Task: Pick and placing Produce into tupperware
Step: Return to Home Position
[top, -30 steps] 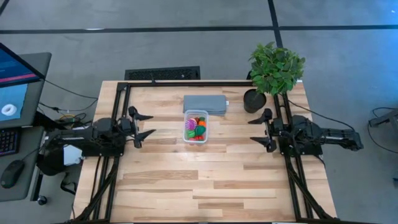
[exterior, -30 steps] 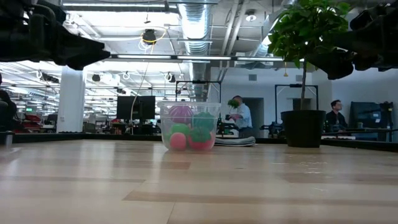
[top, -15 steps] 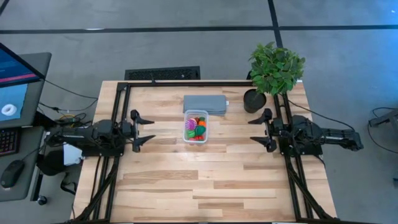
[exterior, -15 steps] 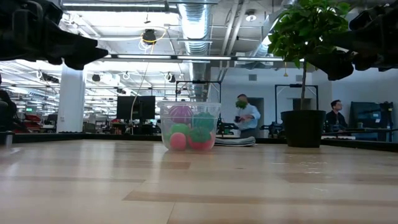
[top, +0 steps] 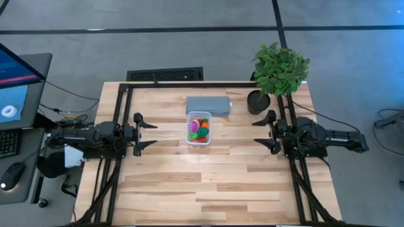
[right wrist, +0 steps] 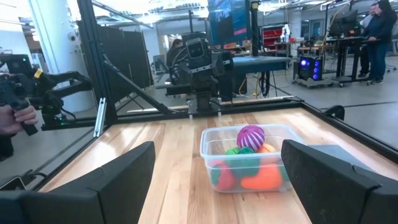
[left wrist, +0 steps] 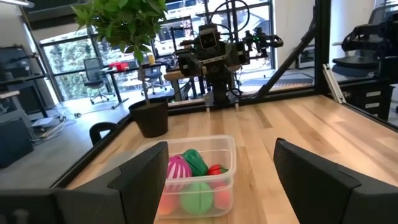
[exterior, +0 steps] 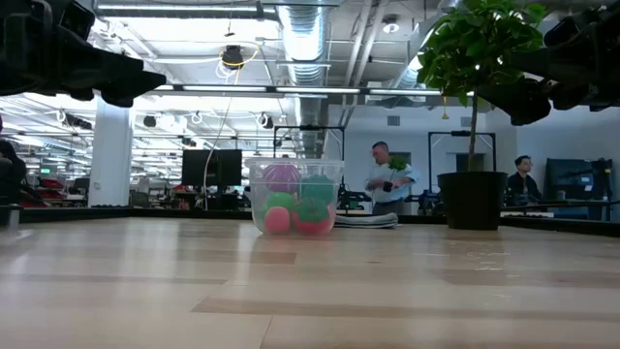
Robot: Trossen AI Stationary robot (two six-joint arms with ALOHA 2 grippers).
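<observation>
1. Your table (top: 189, 183) was a pale wooden top with a black frame along its far edge and both sides.
2. The potted plant (top: 279, 68) stood at the far right corner, beside the base of your right arm.
3. Your left gripper (top: 153, 133) hung over the left side of the table, well apart from the tub. Its fingers were spread wide, held nothing and pointed toward the centre.
4. Your right gripper (top: 255, 132) faced it from the right side. Its fingers were parted even wider and were empty. The low view showed both grippers raised clear of the tabletop.
5. The grey pad (top: 207, 105) lay flat toward the far edge, near the middle, just beyond the tub.
6. The tupperware (top: 210, 129) sat upright about midway between your two grippers, its short end just beside the pad.
7. The produce was all inside the tub. The purple spiky ball (right wrist: 250, 135) rested on top. Around it lay a green piece (left wrist: 198, 198), a red piece (left wrist: 217, 169) and an orange piece (right wrist: 261, 177).
</observation>
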